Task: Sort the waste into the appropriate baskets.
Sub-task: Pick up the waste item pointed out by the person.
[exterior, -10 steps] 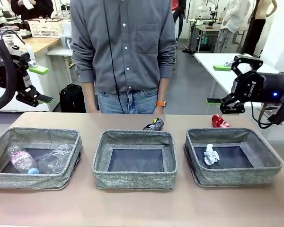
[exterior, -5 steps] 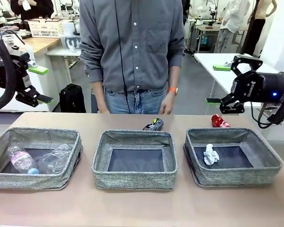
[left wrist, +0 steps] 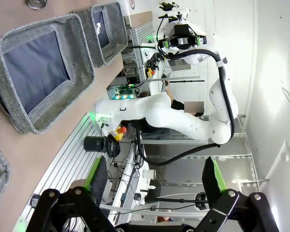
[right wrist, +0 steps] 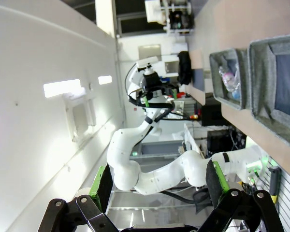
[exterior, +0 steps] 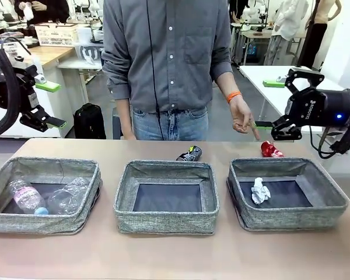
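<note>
The right end effector [exterior: 268, 104], wide open and empty, should drop squarely over the crushed red can [exterior: 271, 150] on the worktop [exterior: 175, 256] just behind the right basket [exterior: 291, 219], avoiding the person's pointing hand [exterior: 243, 119].

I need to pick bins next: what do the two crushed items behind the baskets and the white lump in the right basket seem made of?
Crushed red can: probably thin metal, glossy red skin with dents and bright glints.
Crushed black can: likely metal too, shiny dark print, silvery end showing.
White lump: paper by its look, matte with sharp crumpled folds.
</note>
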Controlling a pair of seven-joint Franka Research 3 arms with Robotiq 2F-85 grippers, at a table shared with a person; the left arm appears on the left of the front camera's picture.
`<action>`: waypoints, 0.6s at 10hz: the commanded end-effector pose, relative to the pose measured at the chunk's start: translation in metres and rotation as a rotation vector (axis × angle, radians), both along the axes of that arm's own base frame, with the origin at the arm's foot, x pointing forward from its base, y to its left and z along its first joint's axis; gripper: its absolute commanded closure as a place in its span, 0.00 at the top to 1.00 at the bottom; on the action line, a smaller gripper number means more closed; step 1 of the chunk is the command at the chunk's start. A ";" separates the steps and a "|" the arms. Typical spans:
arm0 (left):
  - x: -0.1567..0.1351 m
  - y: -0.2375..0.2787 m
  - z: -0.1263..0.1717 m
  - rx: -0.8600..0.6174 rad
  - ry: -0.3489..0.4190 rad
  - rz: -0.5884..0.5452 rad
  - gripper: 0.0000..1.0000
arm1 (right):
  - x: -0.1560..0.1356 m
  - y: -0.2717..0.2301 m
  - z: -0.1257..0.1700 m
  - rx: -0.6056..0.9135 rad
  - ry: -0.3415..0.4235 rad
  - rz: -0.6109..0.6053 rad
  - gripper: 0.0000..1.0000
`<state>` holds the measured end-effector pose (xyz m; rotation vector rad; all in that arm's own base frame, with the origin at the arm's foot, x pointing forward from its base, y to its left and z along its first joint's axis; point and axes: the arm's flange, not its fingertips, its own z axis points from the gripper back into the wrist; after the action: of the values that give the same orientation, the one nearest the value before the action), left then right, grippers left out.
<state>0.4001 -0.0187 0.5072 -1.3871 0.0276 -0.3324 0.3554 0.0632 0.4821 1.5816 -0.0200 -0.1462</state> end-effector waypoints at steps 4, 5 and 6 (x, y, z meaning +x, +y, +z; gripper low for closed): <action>-0.002 0.000 0.001 0.008 0.004 -0.001 1.00 | 0.000 0.000 0.000 0.000 0.000 0.000 1.00; -0.002 0.000 0.001 0.008 0.004 -0.001 1.00 | 0.014 0.018 0.019 -0.667 -0.288 -0.058 1.00; -0.002 0.000 0.001 0.008 0.004 -0.001 1.00 | 0.029 0.036 0.031 -1.491 -0.500 -0.069 1.00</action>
<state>0.3999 -0.0191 0.5069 -1.3870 0.0287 -0.3324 0.3662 0.0816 0.4993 1.2835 -0.0996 -0.0179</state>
